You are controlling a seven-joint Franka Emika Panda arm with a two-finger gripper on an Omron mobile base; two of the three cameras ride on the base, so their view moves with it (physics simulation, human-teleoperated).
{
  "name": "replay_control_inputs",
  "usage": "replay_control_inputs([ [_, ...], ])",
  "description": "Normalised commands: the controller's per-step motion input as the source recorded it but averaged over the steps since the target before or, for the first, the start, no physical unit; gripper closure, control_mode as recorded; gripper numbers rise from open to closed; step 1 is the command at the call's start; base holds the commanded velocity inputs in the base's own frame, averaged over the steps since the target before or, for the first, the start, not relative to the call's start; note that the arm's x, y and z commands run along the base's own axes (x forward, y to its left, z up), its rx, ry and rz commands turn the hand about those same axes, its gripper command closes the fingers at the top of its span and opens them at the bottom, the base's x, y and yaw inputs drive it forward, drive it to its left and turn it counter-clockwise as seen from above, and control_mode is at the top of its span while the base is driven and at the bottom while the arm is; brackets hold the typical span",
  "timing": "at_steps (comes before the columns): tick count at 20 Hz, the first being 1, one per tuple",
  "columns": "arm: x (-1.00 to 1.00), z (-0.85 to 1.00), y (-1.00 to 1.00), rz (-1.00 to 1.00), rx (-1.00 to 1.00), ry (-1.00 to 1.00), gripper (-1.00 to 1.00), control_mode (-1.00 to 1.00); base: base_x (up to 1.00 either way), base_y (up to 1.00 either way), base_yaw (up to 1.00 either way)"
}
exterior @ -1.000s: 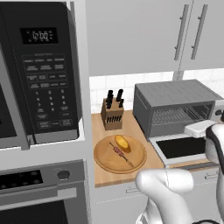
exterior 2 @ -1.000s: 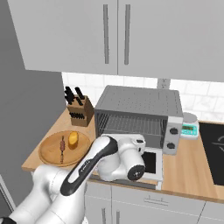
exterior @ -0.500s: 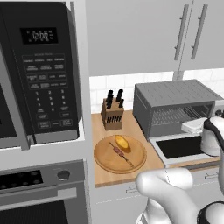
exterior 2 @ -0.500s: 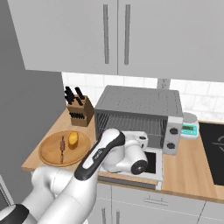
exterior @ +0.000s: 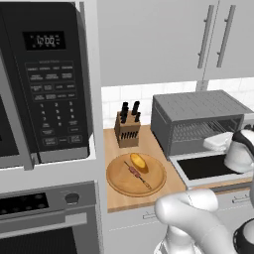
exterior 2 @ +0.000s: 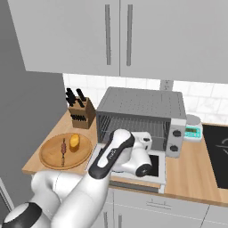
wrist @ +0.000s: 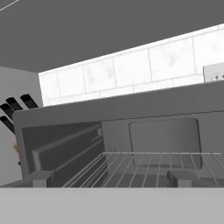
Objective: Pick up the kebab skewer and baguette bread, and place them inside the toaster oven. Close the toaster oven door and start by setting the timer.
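The toaster oven (exterior: 197, 118) (exterior 2: 141, 109) stands on the wooden counter with the toaster oven door (exterior: 202, 167) dropped flat in front of it. My gripper (wrist: 111, 179) hovers over that door at the oven's mouth. It is open, with nothing between the fingertips (wrist: 43, 178), and it faces the wire rack (wrist: 148, 166). The white hand (exterior 2: 141, 139) hides much of the door in the right base view. To the left, the kebab skewer (exterior: 139, 175) (exterior 2: 63, 146) and the baguette bread (exterior: 139, 162) (exterior 2: 74, 141) lie side by side on a round wooden board (exterior: 119, 182) (exterior 2: 49, 156).
A knife block (exterior: 127, 128) (exterior 2: 80, 111) stands behind the board. The big black microwave (exterior: 44, 79) hangs at the left, above a wall oven. Right of the toaster oven sit a small scale (exterior 2: 193, 130) and a black cooktop (exterior 2: 219, 151). Wall cabinets hang overhead.
My forearm and wrist have swung round while the hand stays at the oven mouth, jaws still open. The skewer and the bread have not moved.
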Motion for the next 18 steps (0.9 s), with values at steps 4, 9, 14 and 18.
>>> replay_control_inputs([
  [4, 0.24, -0.11, 0.0, 0.0, -0.01, -0.05, -1.0, -1.0, 0.0, 0.0, 0.0],
  [9, 0.24, -0.02, 0.0, 0.0, 0.0, 0.0, -1.0, -1.0, 0.0, 0.0, 0.0],
  [14, 0.26, -0.11, 0.0, 0.0, 0.0, 0.0, -1.0, -1.0, 0.0, 0.0, 0.0],
  [18, 0.25, -0.11, 0.0, 0.0, 0.0, 0.0, -1.0, -1.0, 0.0, 0.0, 0.0],
])
